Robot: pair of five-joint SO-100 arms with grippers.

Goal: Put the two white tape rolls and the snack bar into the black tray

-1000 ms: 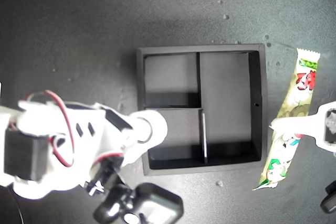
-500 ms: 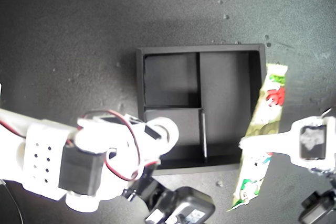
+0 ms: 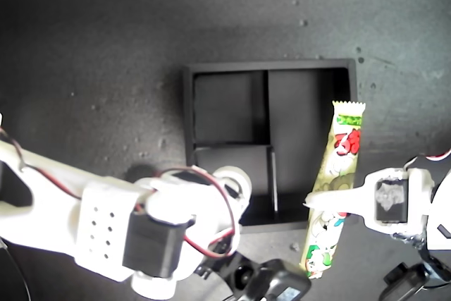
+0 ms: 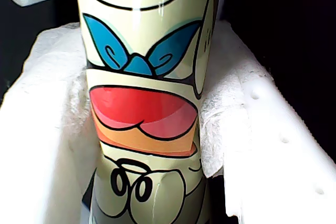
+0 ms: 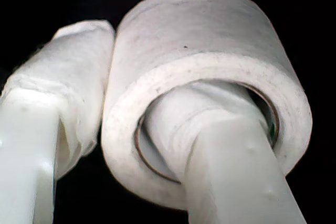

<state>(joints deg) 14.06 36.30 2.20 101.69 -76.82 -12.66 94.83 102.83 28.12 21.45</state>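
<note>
The black tray (image 3: pixel 268 66) lies mid-table in the exterior view, and its compartments show nothing inside. The snack bar (image 3: pixel 340 163), in a green-yellow cartoon wrapper, hangs over the tray's wall at the exterior view's right. My first gripper (image 3: pixel 325 201) is shut on it; up close its padded fingers (image 4: pixel 47 108) press both sides of the snack bar (image 4: pixel 142 103). One white tape roll (image 3: pixel 237 182) is over the tray's lower-left corner in the exterior view. My second gripper (image 5: pixel 136 82) is shut on this tape roll (image 5: pixel 210 40), one finger through its hole. The other roll is out of view.
The second arm's white body with a black motor (image 3: pixel 155 244) and red wires fills the exterior view's lower left. Black camera housings (image 3: pixel 278 285) sit along that view's bottom edge. The dark speckled tabletop (image 3: pixel 106 47) surrounds the tray.
My first gripper has carried the snack bar toward the exterior view's left, from beside the tray to over its wall. My second gripper has shifted right and down with the tape roll.
</note>
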